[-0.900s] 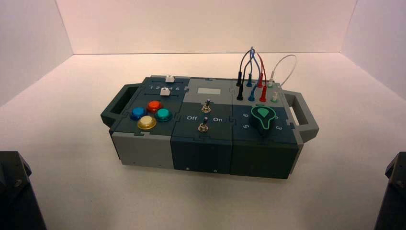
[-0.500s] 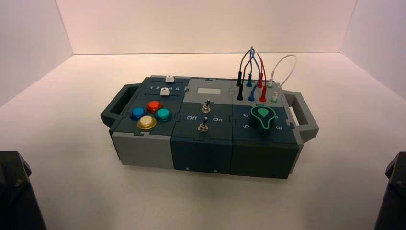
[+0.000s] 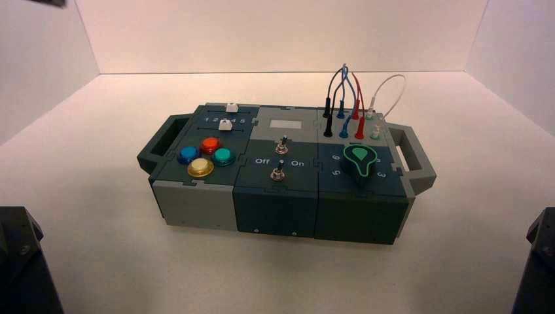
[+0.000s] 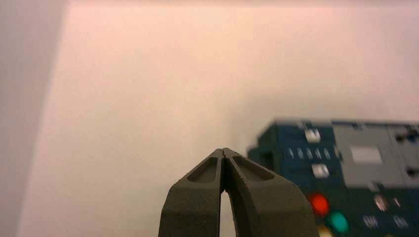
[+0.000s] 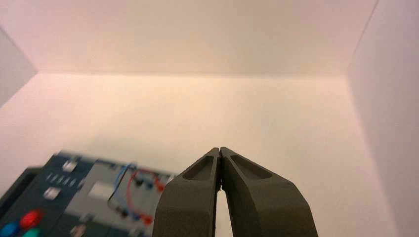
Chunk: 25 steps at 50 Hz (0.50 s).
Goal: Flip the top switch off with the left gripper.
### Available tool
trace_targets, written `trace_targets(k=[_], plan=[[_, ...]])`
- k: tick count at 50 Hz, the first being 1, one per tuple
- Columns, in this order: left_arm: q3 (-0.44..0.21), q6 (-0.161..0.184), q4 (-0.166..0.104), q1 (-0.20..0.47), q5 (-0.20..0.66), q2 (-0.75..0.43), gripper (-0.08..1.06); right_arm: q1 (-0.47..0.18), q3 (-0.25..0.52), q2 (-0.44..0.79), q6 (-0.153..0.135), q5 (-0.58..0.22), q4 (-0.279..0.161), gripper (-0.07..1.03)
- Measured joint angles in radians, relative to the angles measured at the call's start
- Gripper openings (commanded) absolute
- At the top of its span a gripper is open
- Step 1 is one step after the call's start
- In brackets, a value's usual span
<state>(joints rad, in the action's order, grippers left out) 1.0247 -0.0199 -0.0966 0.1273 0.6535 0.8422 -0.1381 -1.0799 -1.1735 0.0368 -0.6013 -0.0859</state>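
Observation:
The box [image 3: 196, 203] stands mid-table. Its top switch [image 3: 283, 144], a small metal toggle with a dark-tipped lever, sits in the middle module just below a grey panel [image 3: 286, 124], with a second toggle [image 3: 278, 173] nearer the front. My left gripper [image 4: 223, 150] is shut on nothing, hanging well off the box's left end; in its wrist view the box [image 4: 291, 168] lies to the right of the fingers. The left arm's base sits at the lower left corner. My right gripper [image 5: 219, 149] is also shut and empty, hanging above the table.
Coloured push buttons [image 3: 201, 157] fill the box's left module, with two white sliders [image 3: 227, 116] behind them. A black knob with a green top [image 3: 359, 162] and plugged wires [image 3: 350, 104] occupy the right module. Handles stick out at both ends. White walls enclose the table.
A dark sliver has appeared at the top left corner of the high view. The box, both switches and the arm bases look unchanged.

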Motion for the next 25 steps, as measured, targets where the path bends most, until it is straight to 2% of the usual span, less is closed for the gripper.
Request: trace_targets(k=[7, 16, 25], plan=[[-0.049, 0.008, -0.009, 0.035, 0.063, -0.089, -0.03, -0.011, 0.003, 0.017, -0.003, -0.069, -0.046, -0.02], [-0.098, 0.026, -0.031, 0.092, 0.114, -0.258, -0.03, -0.095, 0.011, 0.075, -0.003, -0.129, -0.098, -0.02], [-0.146, 0.055, -0.04, 0.155, 0.143, -0.454, -0.03, -0.187, 0.054, 0.224, -0.002, -0.164, -0.173, -0.02]])
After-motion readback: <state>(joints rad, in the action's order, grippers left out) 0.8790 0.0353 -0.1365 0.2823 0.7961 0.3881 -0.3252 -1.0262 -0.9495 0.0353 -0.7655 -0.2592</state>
